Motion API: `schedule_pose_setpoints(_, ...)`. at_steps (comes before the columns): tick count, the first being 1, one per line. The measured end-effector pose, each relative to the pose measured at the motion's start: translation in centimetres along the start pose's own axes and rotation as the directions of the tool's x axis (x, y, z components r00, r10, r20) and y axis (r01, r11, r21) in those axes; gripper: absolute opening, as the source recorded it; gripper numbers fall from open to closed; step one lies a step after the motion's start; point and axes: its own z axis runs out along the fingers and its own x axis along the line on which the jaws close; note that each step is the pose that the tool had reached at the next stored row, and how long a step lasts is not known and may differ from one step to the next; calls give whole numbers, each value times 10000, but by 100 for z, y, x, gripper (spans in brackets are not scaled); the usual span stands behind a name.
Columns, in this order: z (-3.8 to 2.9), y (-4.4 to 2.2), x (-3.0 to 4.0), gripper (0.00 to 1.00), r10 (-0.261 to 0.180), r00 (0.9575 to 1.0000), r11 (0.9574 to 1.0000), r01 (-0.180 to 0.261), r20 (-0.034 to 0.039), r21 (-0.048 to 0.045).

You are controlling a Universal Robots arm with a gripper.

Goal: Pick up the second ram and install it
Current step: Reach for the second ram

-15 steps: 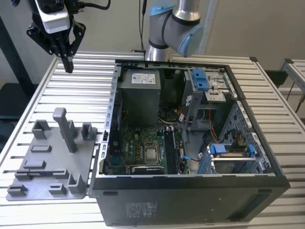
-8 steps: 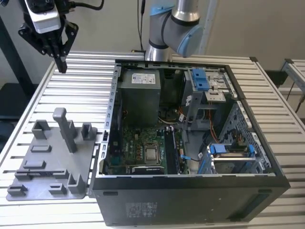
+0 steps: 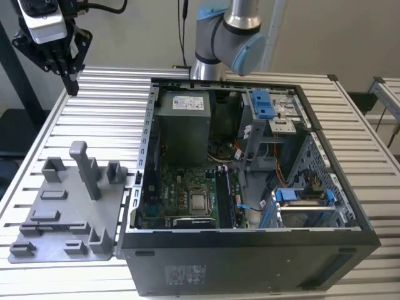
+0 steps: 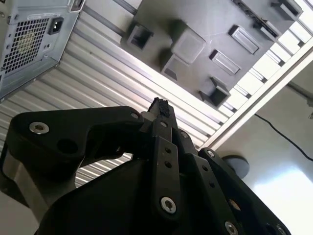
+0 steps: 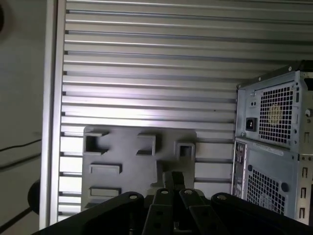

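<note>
The ribbed silver metal table (image 3: 100, 112) looked like brushed aluminium, and its slats caught a soft sheen. At its near left, the grey moulded plastic tray (image 3: 62, 212) was matt and smooth. To the right, the black open computer case (image 3: 250, 262) showed satin painted sheet metal. Inside it were a dull grey metal power-supply box (image 3: 181, 122) and smooth blue plastic drive-bay clips (image 3: 262, 103). The black gripper (image 3: 70, 84) at the far left was matt, with bright metal screw heads (image 4: 39, 128).

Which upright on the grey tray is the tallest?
The slim post near the tray's middle; it rises well above the squat blocks around it.
</note>
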Motion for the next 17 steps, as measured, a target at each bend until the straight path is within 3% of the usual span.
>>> schedule_pose_setpoints(17, 3, 10, 348, 11, -191, 9998, 9998, 191, -11, -5)
